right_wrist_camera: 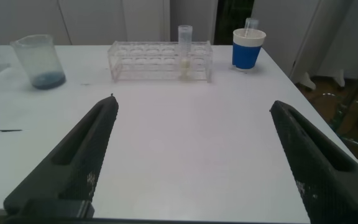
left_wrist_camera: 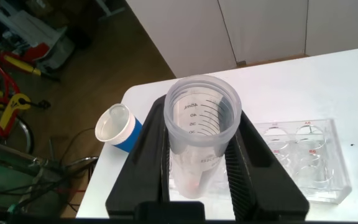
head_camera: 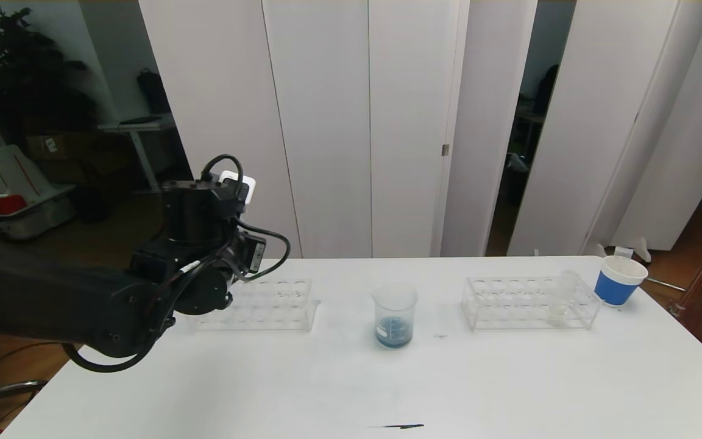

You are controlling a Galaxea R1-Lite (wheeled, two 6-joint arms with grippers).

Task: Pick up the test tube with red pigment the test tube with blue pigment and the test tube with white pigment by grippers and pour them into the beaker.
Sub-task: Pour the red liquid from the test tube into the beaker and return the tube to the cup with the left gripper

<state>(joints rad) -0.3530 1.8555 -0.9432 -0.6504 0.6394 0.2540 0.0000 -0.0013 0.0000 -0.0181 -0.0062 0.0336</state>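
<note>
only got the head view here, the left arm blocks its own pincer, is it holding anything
observer: yes. The left wrist view shows the left pincer shut on a clear graduated tube, gripped between both fingers.
operator: anything inside it
observer: just a small orange-red trace near its bottom, as far as I can tell.
operator: can't see the right arm at all, where is it
observer: the right pincer hangs open above the table, facing the right rack, where one tube with pale liquid stands upright.
</note>
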